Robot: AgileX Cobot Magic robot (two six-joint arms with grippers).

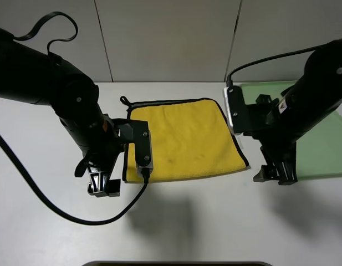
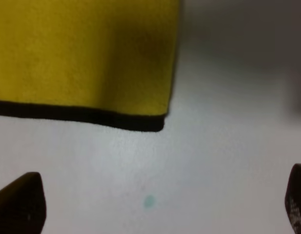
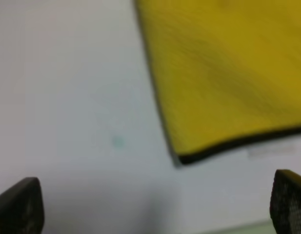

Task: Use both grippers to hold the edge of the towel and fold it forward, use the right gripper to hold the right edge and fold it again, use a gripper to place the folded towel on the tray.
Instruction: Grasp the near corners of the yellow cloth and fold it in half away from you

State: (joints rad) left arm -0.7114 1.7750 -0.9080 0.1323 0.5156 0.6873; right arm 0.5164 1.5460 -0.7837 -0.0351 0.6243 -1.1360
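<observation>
A yellow towel lies spread flat on the white table, its small black loop at the far left corner. The left gripper hangs just beside the towel's near left corner. The right gripper hangs off its near right corner, by the pale green tray. Neither has hold of the cloth.

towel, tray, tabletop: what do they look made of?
Towel: soft plush cloth, likely microfibre; matte yellow nap, with black piping along the edge. Tray: probably plastic; smooth, flat, even pale green. Tabletop: hard, smooth, matte white, maybe laminate; the look leaves the exact material open.
</observation>
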